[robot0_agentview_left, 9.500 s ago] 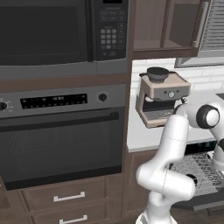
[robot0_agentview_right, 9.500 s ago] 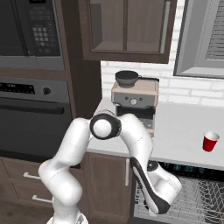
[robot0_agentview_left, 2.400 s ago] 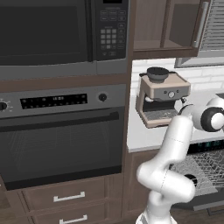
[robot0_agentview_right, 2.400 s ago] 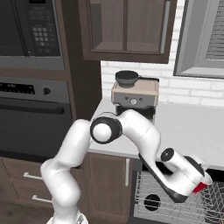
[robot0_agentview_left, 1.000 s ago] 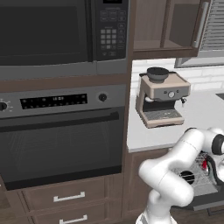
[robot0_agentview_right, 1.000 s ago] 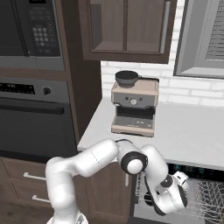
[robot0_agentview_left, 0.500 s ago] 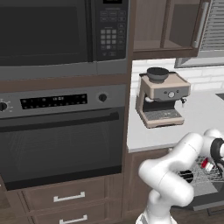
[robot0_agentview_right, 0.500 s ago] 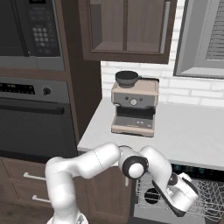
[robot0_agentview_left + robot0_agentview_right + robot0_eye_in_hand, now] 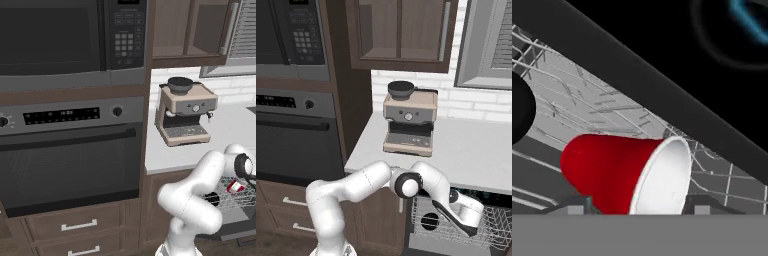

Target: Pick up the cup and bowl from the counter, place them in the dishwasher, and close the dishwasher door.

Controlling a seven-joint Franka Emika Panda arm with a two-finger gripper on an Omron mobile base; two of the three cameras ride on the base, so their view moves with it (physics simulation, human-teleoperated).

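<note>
Cup [image 9: 627, 175]: on its side over the wire rack [image 9: 572, 100], seemingly just let go.
Gripper: spread cannot be told, fingertips hidden.

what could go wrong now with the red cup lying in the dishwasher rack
The red plastic cup lies on its side on the grey wire rack, so it may roll as the gripper backs away. The fingers sit close beside it and could nudge it. The white arm reaches down in front of the pale counter, so lifting straight up might hit its edge.
</note>
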